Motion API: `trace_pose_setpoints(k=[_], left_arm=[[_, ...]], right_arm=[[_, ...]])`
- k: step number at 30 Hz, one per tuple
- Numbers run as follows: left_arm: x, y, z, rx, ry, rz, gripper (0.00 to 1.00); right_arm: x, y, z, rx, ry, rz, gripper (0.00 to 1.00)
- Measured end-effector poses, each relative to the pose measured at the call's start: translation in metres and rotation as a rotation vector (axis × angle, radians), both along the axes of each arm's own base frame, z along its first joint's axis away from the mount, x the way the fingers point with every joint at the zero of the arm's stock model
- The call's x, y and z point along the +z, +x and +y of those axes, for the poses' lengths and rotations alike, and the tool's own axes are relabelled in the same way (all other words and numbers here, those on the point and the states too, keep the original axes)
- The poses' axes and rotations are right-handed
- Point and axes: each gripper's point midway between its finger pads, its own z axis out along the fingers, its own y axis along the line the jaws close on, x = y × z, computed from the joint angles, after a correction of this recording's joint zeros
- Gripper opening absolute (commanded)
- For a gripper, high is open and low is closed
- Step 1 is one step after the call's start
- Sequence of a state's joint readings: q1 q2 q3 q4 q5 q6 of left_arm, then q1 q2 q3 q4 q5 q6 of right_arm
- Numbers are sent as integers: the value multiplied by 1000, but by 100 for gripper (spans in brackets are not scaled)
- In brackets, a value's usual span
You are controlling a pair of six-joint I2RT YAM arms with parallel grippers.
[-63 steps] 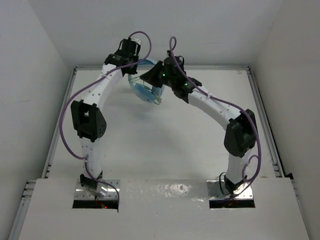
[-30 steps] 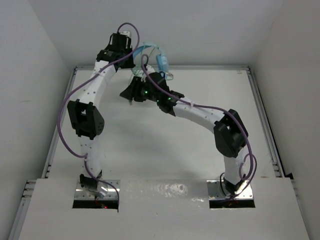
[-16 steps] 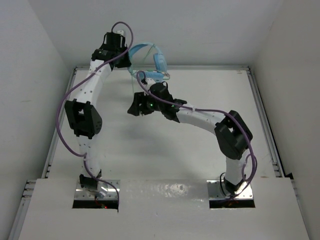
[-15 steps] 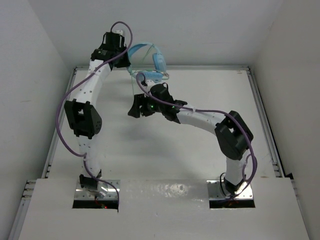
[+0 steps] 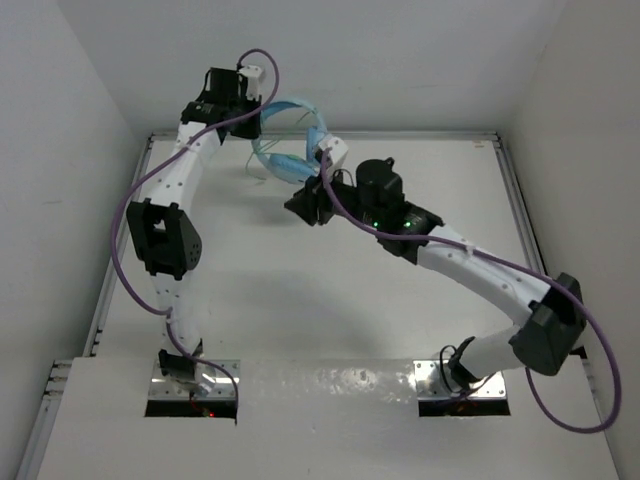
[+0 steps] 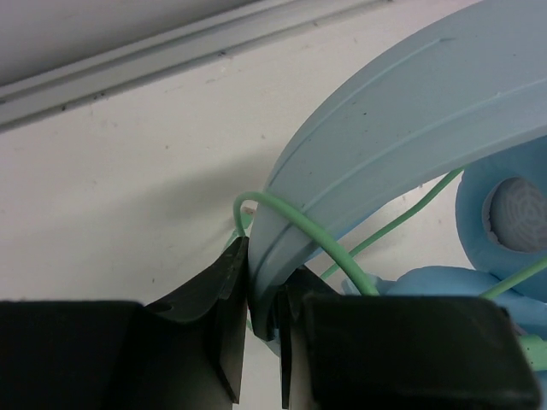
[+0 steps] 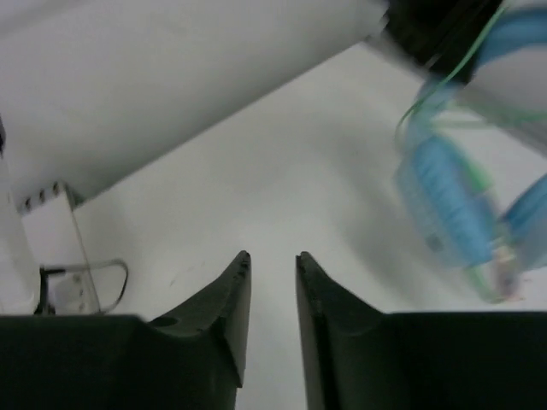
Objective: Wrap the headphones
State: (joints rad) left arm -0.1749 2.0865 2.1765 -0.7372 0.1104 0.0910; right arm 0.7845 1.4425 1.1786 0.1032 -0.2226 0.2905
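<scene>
One pair of headphones (image 5: 285, 165), with one curved headband (image 6: 402, 128) and one thin green cable (image 6: 291, 212). Two robot arms, a left arm (image 5: 180, 175) and a right arm (image 5: 480, 275), each with one pair of jaws and one purple cable (image 5: 113, 255). One tabletop (image 5: 300, 300).

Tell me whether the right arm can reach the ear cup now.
Probably yes. The ear cup hangs in open air close by the right tool, with nothing between them, while the left tool clamps the headband.
</scene>
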Motion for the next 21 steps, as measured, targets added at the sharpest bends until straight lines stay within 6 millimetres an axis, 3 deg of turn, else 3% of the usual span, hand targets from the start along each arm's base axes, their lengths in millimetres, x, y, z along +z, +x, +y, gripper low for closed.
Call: trace_pose_setpoints(k=[2,5,9,12,18,21], left_arm=[[-7,-8,-7,-91,29,14,0],[-15,-22,-22,-271,95,20,0],[-22,-50,-49,-498,180,29,0],[-24,-69,-70,-638,247,27,0],[-28,-100,-98,-851,370,25,0],[-18,-103,-100,-892,402,-4,0]], right_arm=[[36,10,-13,-64,20,-66,21],[85,44,-39,-202,54,-108,29],[125,108,-102,-441,137,-68,27],[112,134,-142,-600,158,9,33],[56,138,-141,-629,147,159,33],[35,146,-160,-662,187,255,35]])
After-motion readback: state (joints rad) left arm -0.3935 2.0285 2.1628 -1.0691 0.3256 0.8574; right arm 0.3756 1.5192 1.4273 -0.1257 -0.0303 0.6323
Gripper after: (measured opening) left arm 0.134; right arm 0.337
